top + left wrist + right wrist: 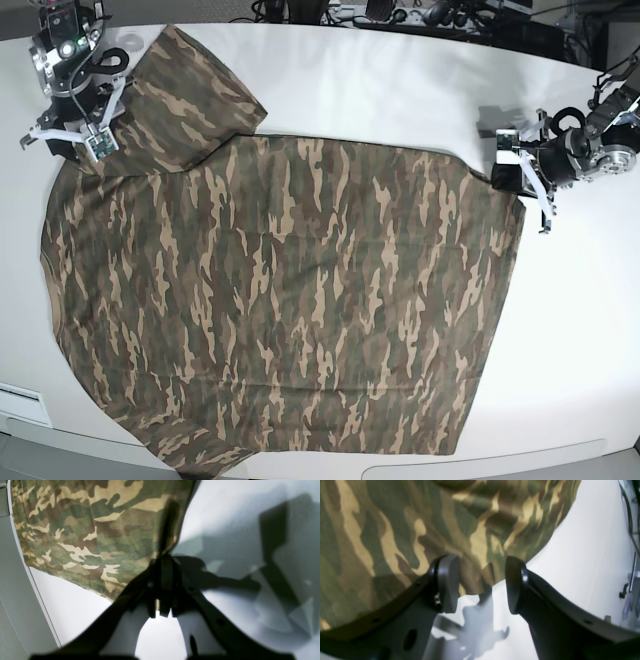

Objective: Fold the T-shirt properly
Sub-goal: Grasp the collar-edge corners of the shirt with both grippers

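The camouflage T-shirt (290,300) lies spread flat on the white table (400,90), with one sleeve (190,95) at the far left. My left gripper (512,172) is at the shirt's far right corner. In the left wrist view the left gripper (163,558) is shut, pinching a raised fold of the T-shirt (87,530). My right gripper (85,135) is at the far left by the sleeve. In the right wrist view the right gripper (481,582) is open, its fingers (447,580) on either side of the edge of the T-shirt (395,530).
Cables and equipment (400,12) line the table's back edge. The table's rim (37,592) runs close to the shirt in the left wrist view. The shirt's other sleeve reaches the front edge (300,465). A white block (20,405) sits at the front left.
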